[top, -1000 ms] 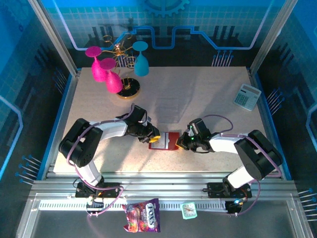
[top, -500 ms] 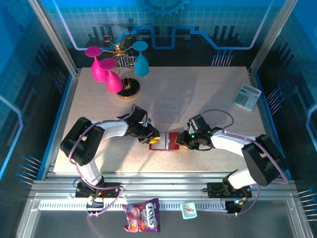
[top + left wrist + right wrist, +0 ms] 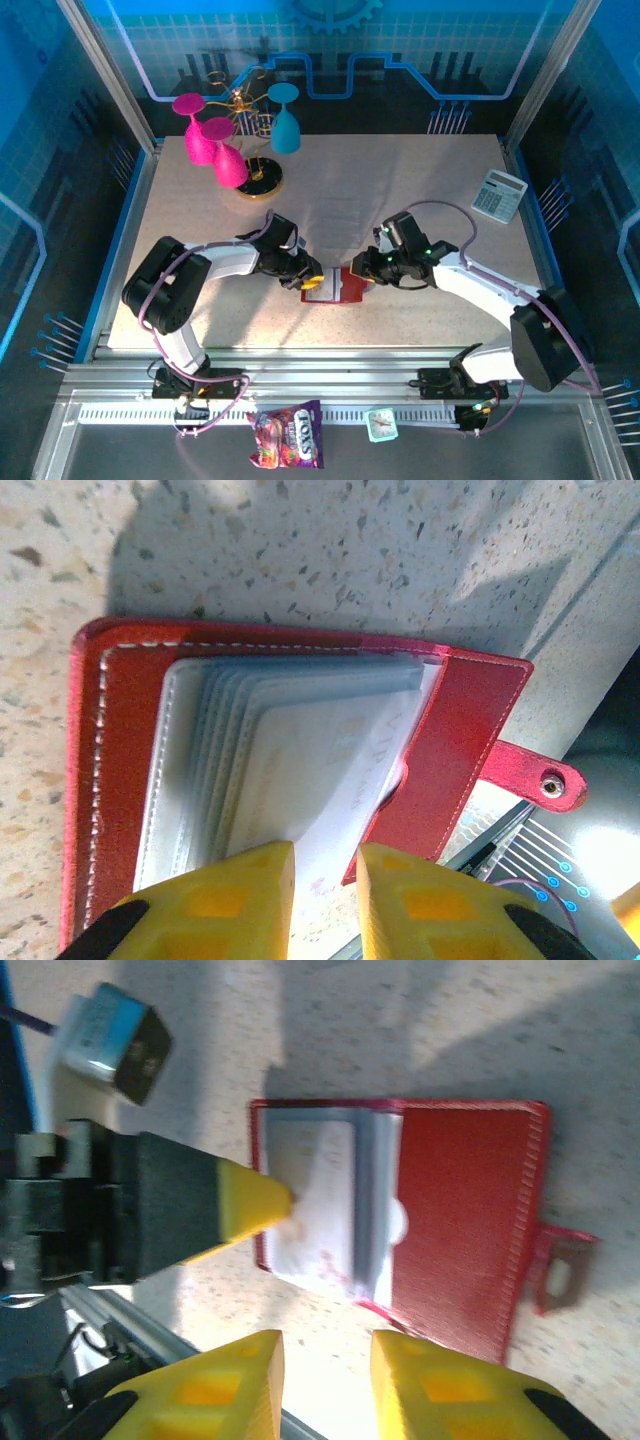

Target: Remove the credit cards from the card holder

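The red card holder (image 3: 342, 286) lies open on the table between my two grippers. In the left wrist view its grey pockets (image 3: 200, 750) fan out, and a whitish credit card (image 3: 340, 770) with faint reddish print sticks out of them toward the camera. My left gripper (image 3: 325, 855) has its yellow fingers slightly apart, one on each side of that card's near end, pinching nothing. The right wrist view shows a left fingertip (image 3: 255, 1200) resting on the card (image 3: 310, 1210). My right gripper (image 3: 325, 1345) hovers open above the holder's right side.
A grey-white calculator (image 3: 498, 195) sits at the table's right edge. At the back left are pink glasses (image 3: 215, 145), a blue glass (image 3: 286, 125) and a gold stand (image 3: 260, 180). A candy bag (image 3: 287, 436) lies on the front rail.
The right gripper has opened from shut and lifted a little away from the holder's right side, with its arm stretching out. The left gripper and the holder stayed put.
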